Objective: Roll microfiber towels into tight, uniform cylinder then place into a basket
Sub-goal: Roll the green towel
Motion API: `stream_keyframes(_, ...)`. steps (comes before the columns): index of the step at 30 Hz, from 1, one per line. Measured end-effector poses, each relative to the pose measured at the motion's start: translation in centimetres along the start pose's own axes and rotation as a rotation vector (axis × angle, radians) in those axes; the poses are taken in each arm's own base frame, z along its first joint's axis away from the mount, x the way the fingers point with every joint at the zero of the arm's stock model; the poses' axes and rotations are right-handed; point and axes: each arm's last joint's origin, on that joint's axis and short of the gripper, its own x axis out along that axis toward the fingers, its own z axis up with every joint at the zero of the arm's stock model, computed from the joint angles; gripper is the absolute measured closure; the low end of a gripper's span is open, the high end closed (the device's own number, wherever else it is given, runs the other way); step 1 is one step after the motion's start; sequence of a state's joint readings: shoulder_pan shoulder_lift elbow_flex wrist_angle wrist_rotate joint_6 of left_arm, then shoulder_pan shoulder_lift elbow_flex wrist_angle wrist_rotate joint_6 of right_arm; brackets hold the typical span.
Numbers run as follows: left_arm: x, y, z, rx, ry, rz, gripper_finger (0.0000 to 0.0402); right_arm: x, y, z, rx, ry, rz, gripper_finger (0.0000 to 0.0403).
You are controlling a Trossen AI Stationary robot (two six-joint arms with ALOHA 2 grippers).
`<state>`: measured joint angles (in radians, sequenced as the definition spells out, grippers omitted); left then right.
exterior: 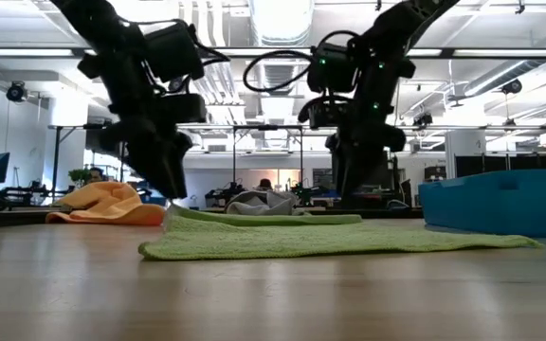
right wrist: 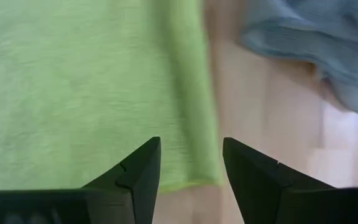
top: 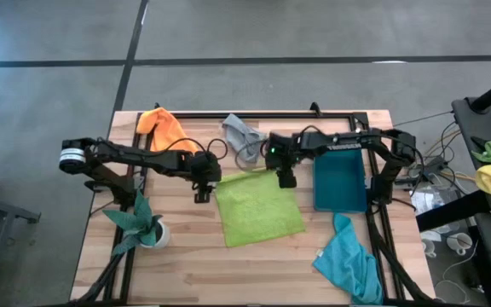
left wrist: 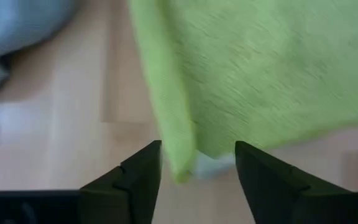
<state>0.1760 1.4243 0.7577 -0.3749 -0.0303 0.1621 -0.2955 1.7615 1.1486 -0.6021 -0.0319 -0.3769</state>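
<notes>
Between both grippers' parted, empty jaws, the lime green towel (top: 258, 207) lies flat, far edge folded.

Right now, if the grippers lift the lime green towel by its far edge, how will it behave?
Probably floppy: the lime green towel lies flat, with its far edge folded over in a soft roll. Likely light, since the thin cloth hugs the table. It may unroll or sag between the left gripper and the right gripper, whose jaws stand apart at its far corners.

bright, even light from ceiling strips (exterior: 278, 19) w/ some glare in the low view. soft shadows only. both wrist views blurred, esp. the lime green towel (left wrist: 253, 68).
</notes>
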Motion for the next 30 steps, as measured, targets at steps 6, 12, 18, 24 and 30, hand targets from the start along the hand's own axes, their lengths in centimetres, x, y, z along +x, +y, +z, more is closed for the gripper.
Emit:
stream_keyframes(6,0.2,2.7,-0.6,-0.16,0.004,-0.033,0.0202,1.5,-2.8,-1.4,0.109,0.026,0.07,0.0232)
stream_keyframes(12,0.7,5.4,-0.8,-0.383,-0.082,-0.045,0.0202,3.5,-3.3,-2.0,0.126,0.052,0.135,0.0232)
stream_keyframes(18,2.8,5.6,-1.3,-0.409,-0.025,-0.055,0.0203,3.8,-3.4,-2.0,0.123,0.042,0.152,0.0239)
stream_keyframes(24,4.6,5.2,-1.7,-0.4,0.037,-0.074,0.0209,3.6,-3.4,-1.8,0.117,0.041,0.174,0.0251)
stream_keyframes(30,3.9,4.9,-1.6,-0.363,0.017,-0.083,0.0265,2.1,-4.4,0.3,0.119,-0.039,0.143,0.0253)
